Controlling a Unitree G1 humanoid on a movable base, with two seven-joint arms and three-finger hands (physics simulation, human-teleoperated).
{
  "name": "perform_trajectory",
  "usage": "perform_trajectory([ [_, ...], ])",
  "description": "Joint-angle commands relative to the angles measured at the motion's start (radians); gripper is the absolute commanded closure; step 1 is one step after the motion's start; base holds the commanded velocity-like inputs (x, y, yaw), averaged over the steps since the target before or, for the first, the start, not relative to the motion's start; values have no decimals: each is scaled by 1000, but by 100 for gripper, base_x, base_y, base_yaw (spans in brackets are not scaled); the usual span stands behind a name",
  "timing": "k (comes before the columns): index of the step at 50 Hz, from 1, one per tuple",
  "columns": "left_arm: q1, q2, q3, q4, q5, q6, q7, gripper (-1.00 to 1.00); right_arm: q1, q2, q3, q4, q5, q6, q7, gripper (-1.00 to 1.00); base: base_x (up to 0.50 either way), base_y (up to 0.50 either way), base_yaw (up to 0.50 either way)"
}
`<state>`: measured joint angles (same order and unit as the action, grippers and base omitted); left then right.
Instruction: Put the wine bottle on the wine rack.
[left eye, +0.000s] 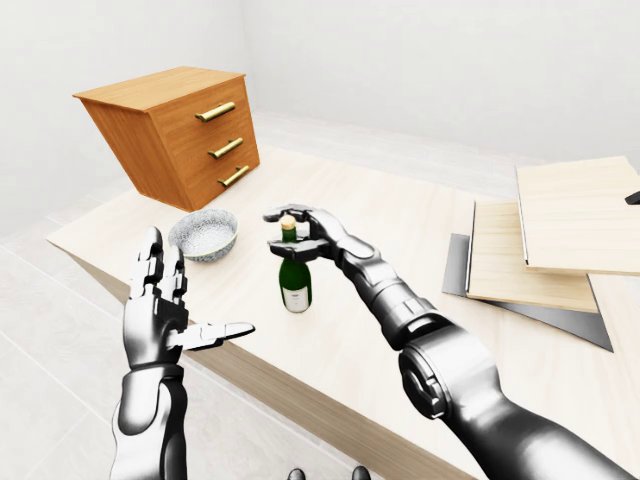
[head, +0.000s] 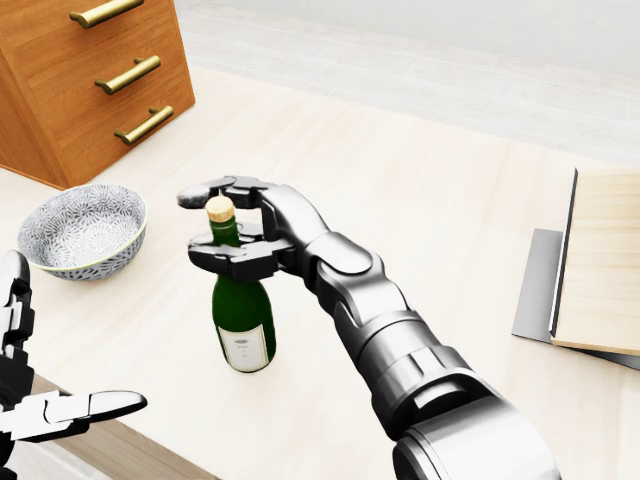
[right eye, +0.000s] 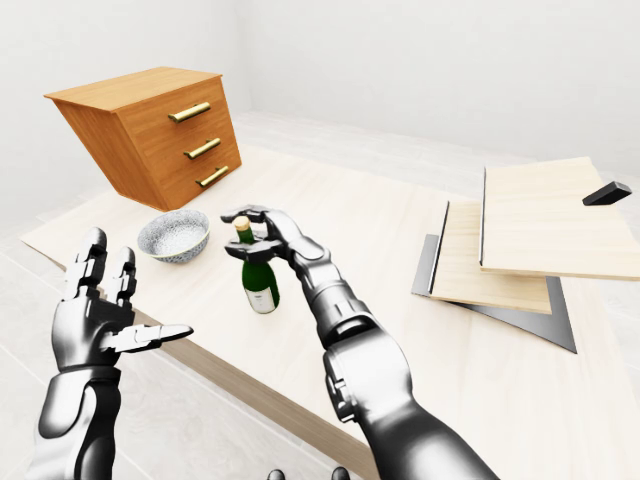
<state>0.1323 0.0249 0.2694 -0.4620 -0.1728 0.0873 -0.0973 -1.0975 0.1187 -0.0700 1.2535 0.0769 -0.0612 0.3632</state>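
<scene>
Chrome fingers of my right hand are curled round the neck of the wine bottle, one finger arcing over just beside the cork and the thumb reaching across below it, and the hand is still closing on the neck. That hand hides most of the neck from me in the head view; I see the cork, then dark green glass and the pale label lower down. One bottle, standing upright on the table.

My left hand is raised near the table's lower edge in the left-eye view, fingers spread and thumb out, holding nothing. In the head view it is cut off at the lower left corner, and only part of it shows.

To the left of the bottle in the head view sits one patterned bowl, apart from the bottle. Beyond it, at the top left, is one wooden chest of drawers with three brass handles, tilted on the table; the head view crops its top.

At the right in the left-eye view are pale wooden boards stacked over a grey sheet; I count two boards, and the right edge cuts them off. I cannot tell whether this is the wine rack.
</scene>
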Motion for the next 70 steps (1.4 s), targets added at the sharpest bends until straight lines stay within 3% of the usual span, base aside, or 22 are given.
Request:
perform_trajectory([
  [1,0,-1,-3,-6,1,0,3,-100,3,1,-2,0,-4,0,5,56,0,0,0],
  [3,0,0,-3,-11,1,0,3,-100,3,0,-2,-1,-4,0,6,88,0,0,0],
  [6,-3,0,-2,-8,1,0,3,-100,5,0,-2,-2,-4,-3,7,100,0,0,0],
  [27,-10,3,-2,20,-2,0,1,-100,13,-12,-7,-16,8,-5,4,100,0,0,0],
  [47,-7,0,-16,19,3,0,2,-100,18,-72,-18,-74,54,7,-19,100,0,0,0],
  [55,-10,2,-15,27,3,0,4,-100,14,-112,-25,-119,86,32,-32,100,0,0,0],
  [70,-12,2,-21,29,4,0,8,-100,41,-199,-43,-258,168,112,-52,100,0,0,0],
])
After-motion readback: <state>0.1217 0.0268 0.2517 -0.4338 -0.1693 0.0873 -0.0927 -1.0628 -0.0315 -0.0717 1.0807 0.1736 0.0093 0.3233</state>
